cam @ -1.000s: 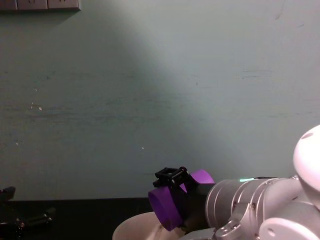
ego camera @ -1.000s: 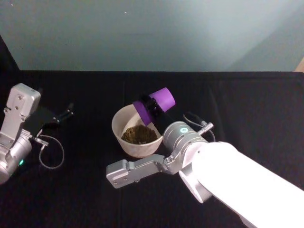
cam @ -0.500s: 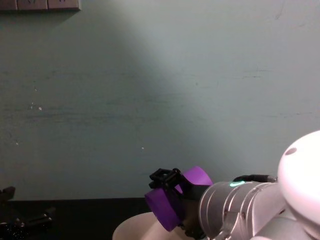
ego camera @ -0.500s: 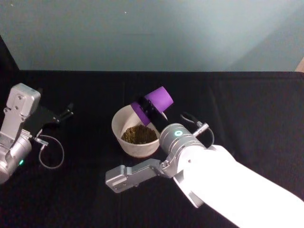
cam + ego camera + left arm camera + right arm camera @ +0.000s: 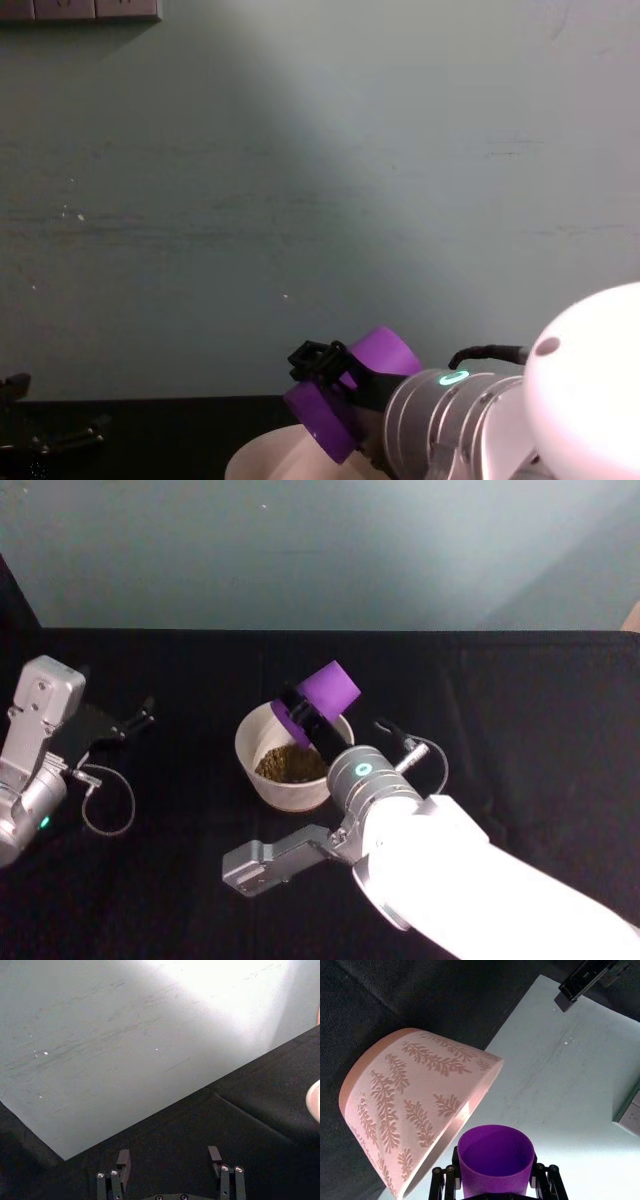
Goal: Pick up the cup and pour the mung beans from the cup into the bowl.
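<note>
The right gripper is clamped on the cup, its black fingers pressing either side of the purple wall about midway along, as the right wrist view shows. The cup is tipped steeply, mouth down toward the robot's left, and hangs over the right side of the bowl, its lip just above or at the rim; whether it touches I cannot tell. A mound of mung beans lies in the bowl, and the cup's inside looks bare in the right wrist view, so the pour seems done or nearly so. The bowl sits on the black table, a little left of centre before the robot. The left gripper rests well apart at the left side of the table, fingers spread wide and holding nothing. As for handling, the cup looks like thin, smooth plastic: very light now, slippery, and liable to flex if squeezed hard, so a moderate grip across the mid-wall suits it better than the lip. The bowl looks stiff and heavier, with a leaf pattern on its outside, but a knock against its rim could still shift it on the cloth.
</note>
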